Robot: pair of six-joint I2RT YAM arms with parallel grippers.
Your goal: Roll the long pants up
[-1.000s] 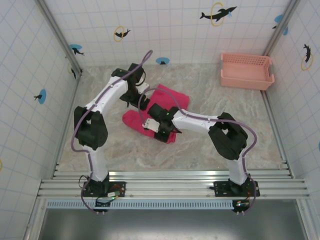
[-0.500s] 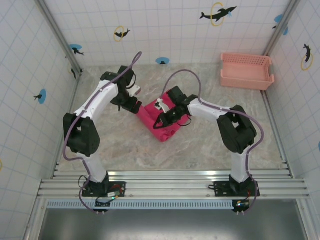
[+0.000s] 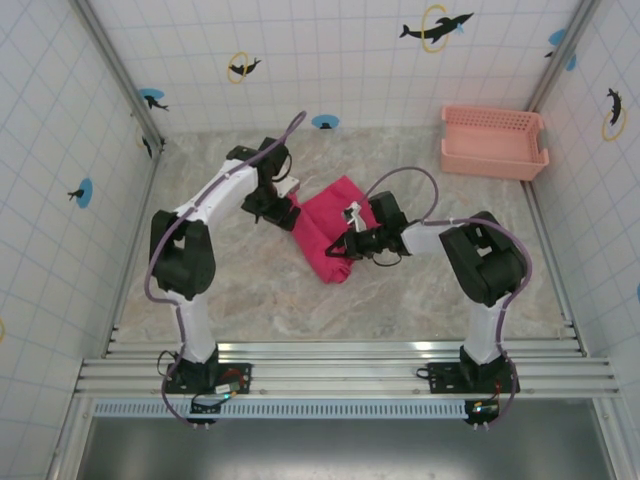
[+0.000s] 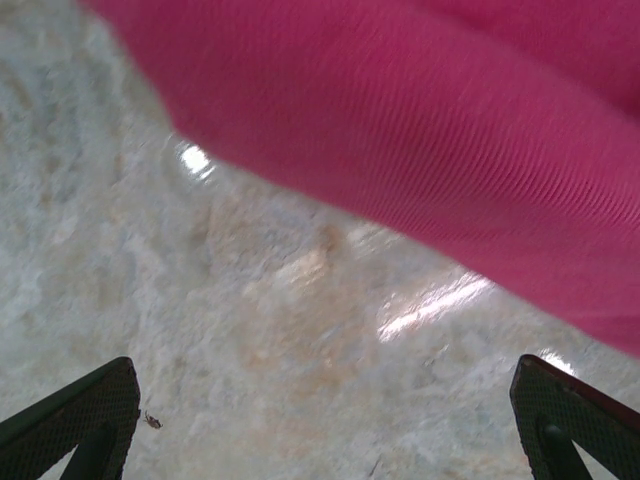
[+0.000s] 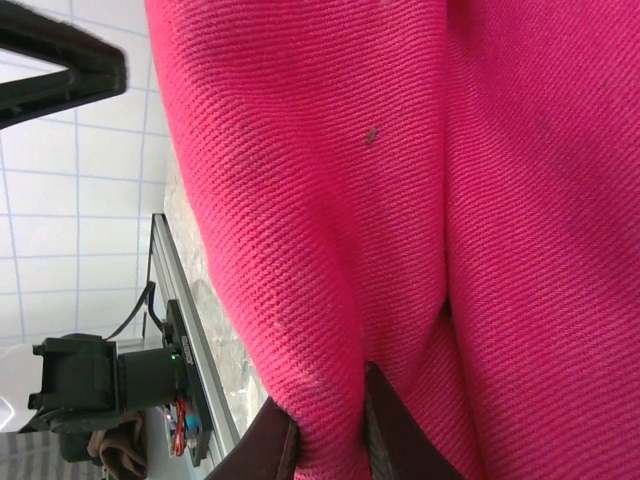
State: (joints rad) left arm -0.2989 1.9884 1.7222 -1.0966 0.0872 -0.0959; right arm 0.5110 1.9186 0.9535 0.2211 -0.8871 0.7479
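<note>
Softness rules — the long pants (image 3: pixel 325 225) are limp and light, so grip the folded edge. Right gripper (image 5: pixel 330 440) pinches a fold; left gripper (image 4: pixel 322 380) gapes empty.

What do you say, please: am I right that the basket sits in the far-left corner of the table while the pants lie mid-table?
Not quite: the top external view shows the basket in the far-right corner, not the far-left. The pants do lie mid-table.

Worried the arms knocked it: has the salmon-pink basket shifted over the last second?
No. The basket sits where it was, its far right end beside the foot of the metal corner post, just as before.
</note>
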